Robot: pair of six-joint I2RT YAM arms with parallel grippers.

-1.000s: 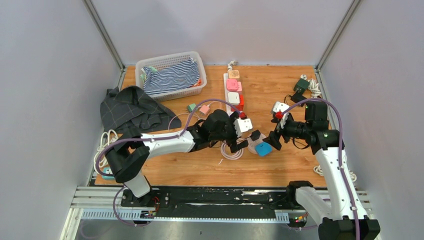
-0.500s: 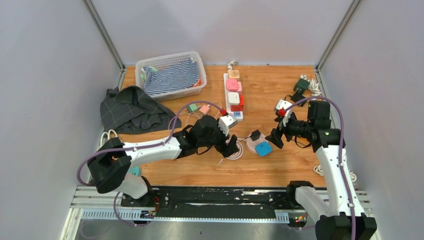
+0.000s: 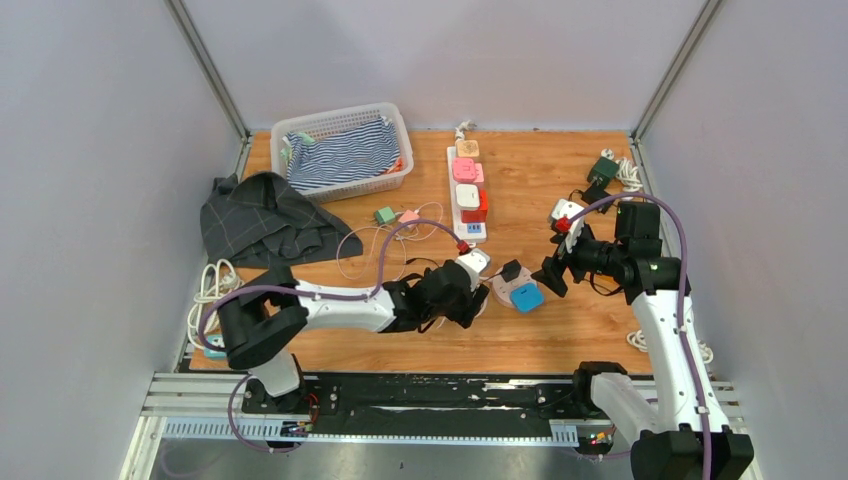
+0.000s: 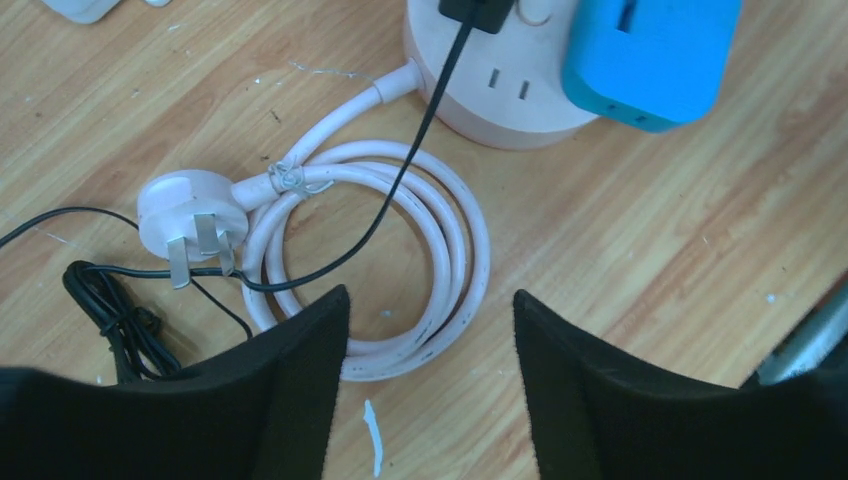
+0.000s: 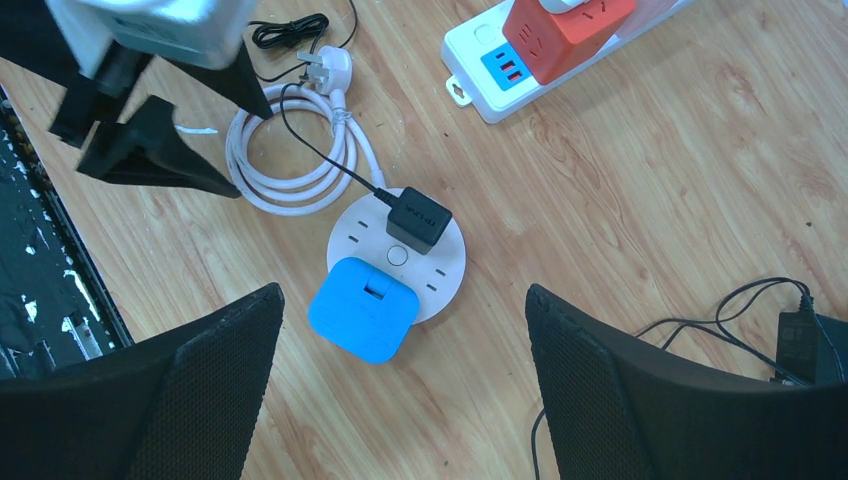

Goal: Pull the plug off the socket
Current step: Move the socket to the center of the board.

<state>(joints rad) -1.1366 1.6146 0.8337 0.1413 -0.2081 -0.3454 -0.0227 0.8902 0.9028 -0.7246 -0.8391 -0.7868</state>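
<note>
A round white socket lies on the wooden table with a black plug and a blue block plug seated in it. Its white cable is coiled beside it. My left gripper hovers low over the near edge of that coil, open, with nothing between its fingers; the socket lies just beyond it. In the top view the left gripper sits left of the socket. My right gripper hangs open above the socket, right of it in the top view.
A white power strip carrying several coloured plugs runs toward the back. A basket of striped cloth and a dark garment lie at the left. A black adapter with cables sits at the back right.
My left arm has swung back toward the near side and lowered beside the coiled cable, its jaws narrowing somewhat. The right arm has barely moved.
</note>
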